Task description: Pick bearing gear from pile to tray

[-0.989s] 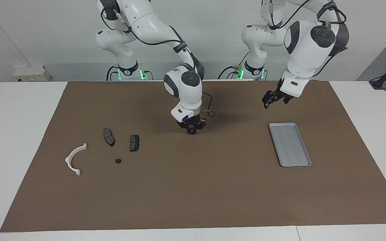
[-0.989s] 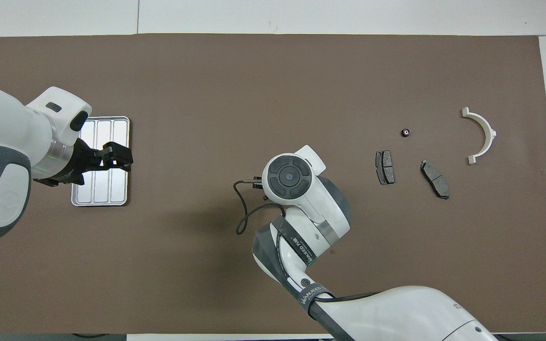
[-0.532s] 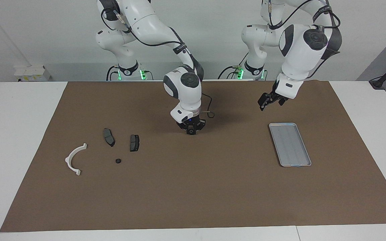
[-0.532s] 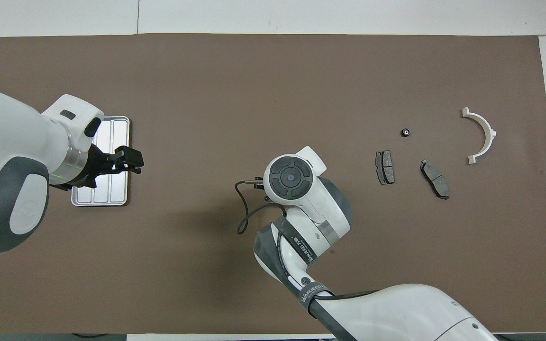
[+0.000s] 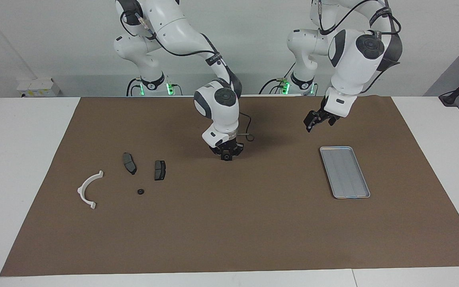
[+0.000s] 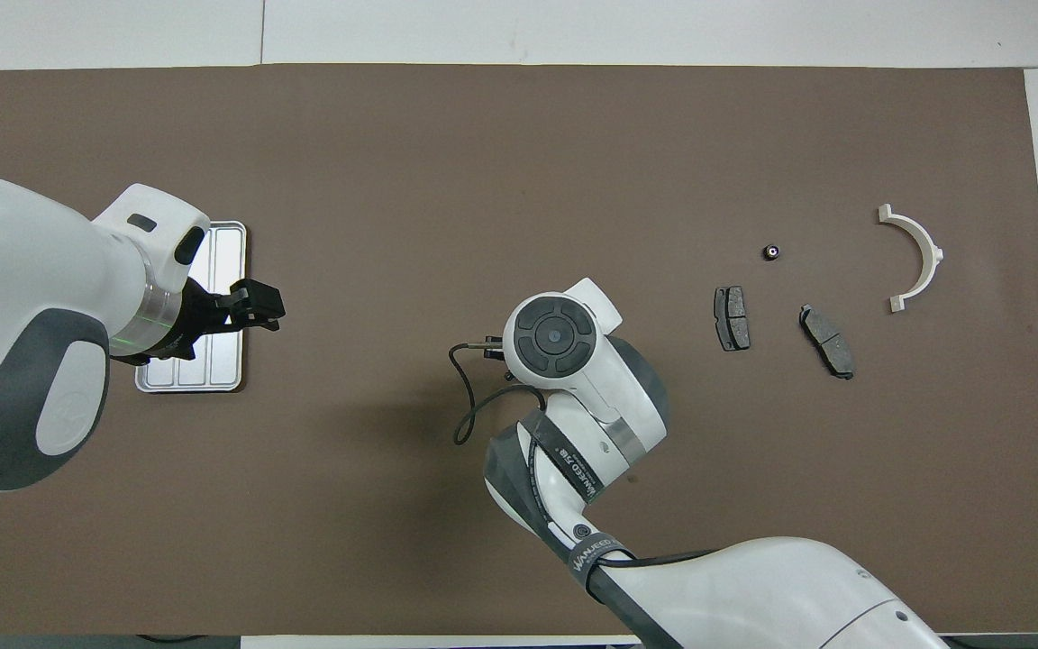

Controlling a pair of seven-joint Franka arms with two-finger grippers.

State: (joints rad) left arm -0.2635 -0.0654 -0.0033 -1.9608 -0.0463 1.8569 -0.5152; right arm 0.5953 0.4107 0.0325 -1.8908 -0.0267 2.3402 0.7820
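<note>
Right pincer [image 5: 226,155] low over the brown mat [image 5: 229,223] mid-counter, between tray and pile, pointing straight down. Cannot tell whether anything is clamped at its tips, just above the mat; hidden under the wrist in the overhead view. Fingers narrow, opening.

Left pincer [image 5: 310,122] up in the air over the mat, just off the tray's corner on the robot side, pointing straight down. Holding nothing visible; its fingers are wide.

Tray [image 5: 345,172] flat on the mat toward the left arm's end of the counter [image 5: 22,159], nothing seen inside.

Pile, all well apart from the tray toward the right arm's end: two brake pads [image 5: 129,163] [image 5: 159,170] side by side, not touching. A small black round piece [image 5: 140,191] farther from the robots than the pads, between them. White half-ring bracket [image 5: 89,189] beside the pads, toward the mat edge, lying flat, apart from everything else.
</note>
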